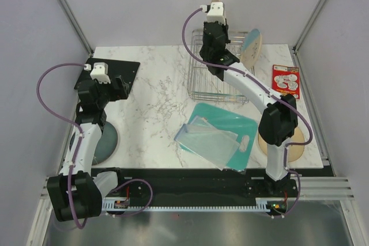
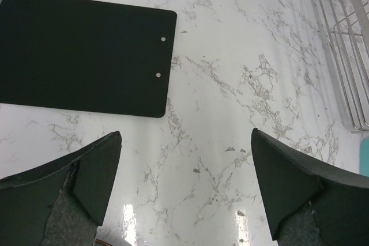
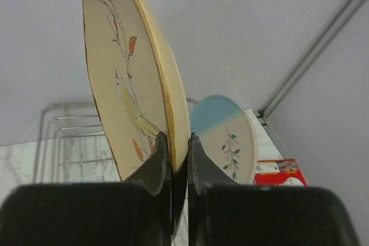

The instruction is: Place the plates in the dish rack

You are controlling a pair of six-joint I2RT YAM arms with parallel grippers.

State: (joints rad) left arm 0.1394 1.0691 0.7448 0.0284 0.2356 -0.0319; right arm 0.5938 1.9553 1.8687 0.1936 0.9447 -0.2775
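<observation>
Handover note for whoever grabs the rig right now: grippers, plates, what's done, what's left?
Left gripper: open, empty, over bare marble near the black mat.
Right gripper: fingers shut on the tan bird plate, held on edge over the dish rack.
Done: cream-and-blue plate stands on edge at the rack's right end.
Left: slot the held plate, then load the tan plate lying by the right arm's base and the dark plate lying by the left arm.
</observation>
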